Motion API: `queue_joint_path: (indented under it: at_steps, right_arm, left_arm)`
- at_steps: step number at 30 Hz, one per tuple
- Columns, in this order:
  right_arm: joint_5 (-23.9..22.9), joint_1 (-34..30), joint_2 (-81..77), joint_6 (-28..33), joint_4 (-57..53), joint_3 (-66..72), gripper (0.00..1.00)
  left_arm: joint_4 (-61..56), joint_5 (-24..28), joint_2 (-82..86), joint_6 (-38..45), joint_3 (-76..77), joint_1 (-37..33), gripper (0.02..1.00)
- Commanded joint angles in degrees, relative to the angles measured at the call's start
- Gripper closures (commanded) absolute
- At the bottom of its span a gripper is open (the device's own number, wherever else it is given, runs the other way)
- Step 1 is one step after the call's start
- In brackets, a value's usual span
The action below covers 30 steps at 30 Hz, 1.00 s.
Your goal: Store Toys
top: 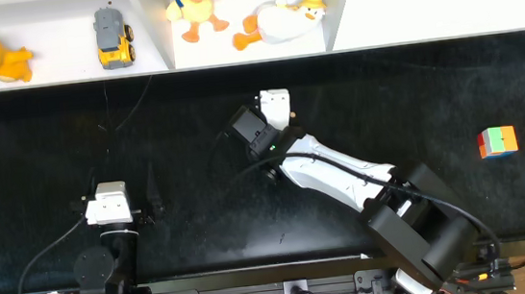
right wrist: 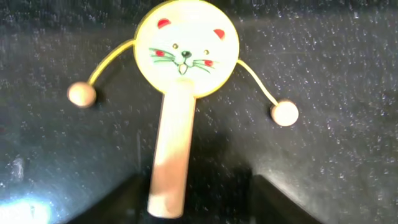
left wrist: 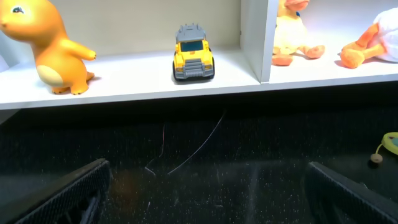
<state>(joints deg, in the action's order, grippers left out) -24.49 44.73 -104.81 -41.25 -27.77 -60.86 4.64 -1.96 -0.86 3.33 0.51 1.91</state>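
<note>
Two claws stood over a black table. The right claw hung low over a rattle drum with a cat face. Its fingers were half open, one on each side of the wooden handle, and neither could be seen pressing it. The handle's end lay between the fingers, with the round face farther ahead of the claw. Two beads on strings lay out to either side, flat on the table.

The left claw was wide open, holding nothing, raised above bare table. Ahead of it stood a white shelf — an orange figure and a yellow truck in one compartment, and two plush ducks in the next, beyond a divider. A coloured cube sat on the table well apart from the right claw, off toward that arm's outer side.
</note>
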Motion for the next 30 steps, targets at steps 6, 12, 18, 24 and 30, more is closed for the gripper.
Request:
queue_joint_path:
  at_steps: [6,12,18,24,30]
  right_arm:
    - [-2.2,0.2,-0.8,-0.3,2.3,-1.2,0.623]
    - [-2.5,0.2,-0.8,-0.3,2.4,-1.2,0.864]
    - [0.9,0.2,1.3,-0.4,0.5,-1.2,0.956]
    - [-1.7,-0.8,10.4,-0.3,-9.5,0.2,0.956]
    - [-3.5,-6.4,26.1,-0.3,-19.0,6.7,0.956]
  left_arm:
    - [0.2,0.4,0.7,-0.8,0.0,0.5,0.020]
    - [0.2,0.3,0.7,-0.8,0.0,0.5,0.020]
    - [0.2,0.4,0.7,-0.8,0.0,0.5,0.020]
    - [0.2,0.4,0.7,-0.8,0.0,0.5,0.020]
    - [0.2,0.4,0.7,-0.8,0.0,0.5,0.020]
